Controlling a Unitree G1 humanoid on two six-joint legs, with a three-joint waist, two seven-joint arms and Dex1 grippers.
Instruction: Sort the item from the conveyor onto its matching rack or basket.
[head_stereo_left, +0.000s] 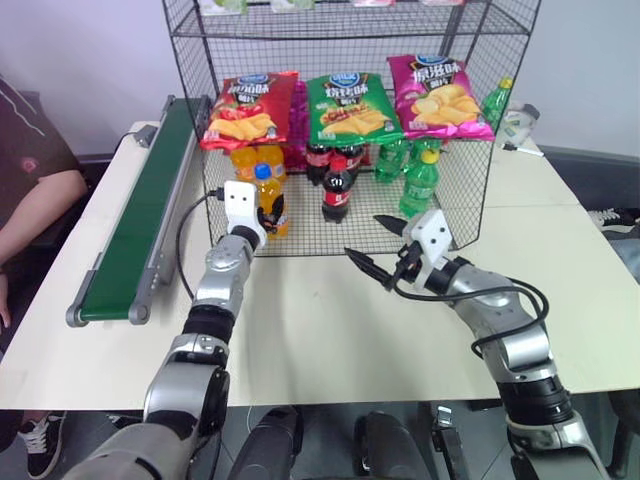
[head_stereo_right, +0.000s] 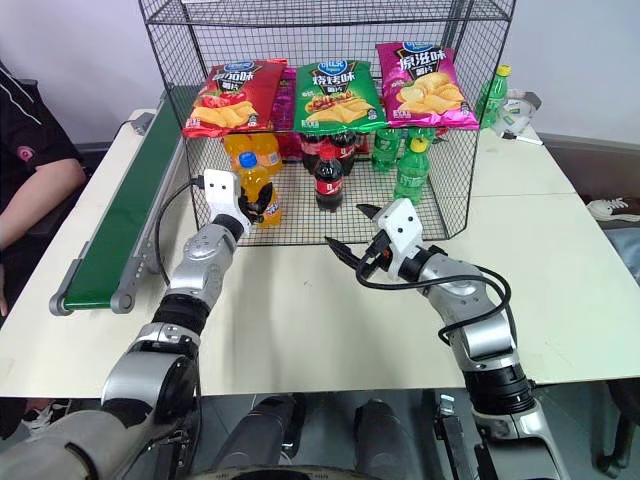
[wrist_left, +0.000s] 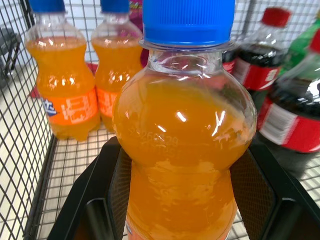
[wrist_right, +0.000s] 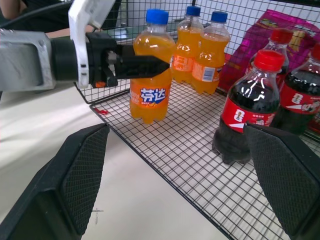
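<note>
One orange soda bottle (wrist_right: 149, 95) stands upright on the wire-mesh shelf cage (wrist_right: 200, 165) floor, pinched by the left gripper (wrist_right: 142, 65). Two more orange bottles (wrist_right: 197, 50) stand behind it. Right gripper (head_stereo_left: 378, 243) hovers spread before the cola bottles (wrist_right: 245, 112).

Bright, even light; soft shadows on the table (head_stereo_left: 330, 320); white glare spots on the bottle (wrist_left: 182, 165).
</note>
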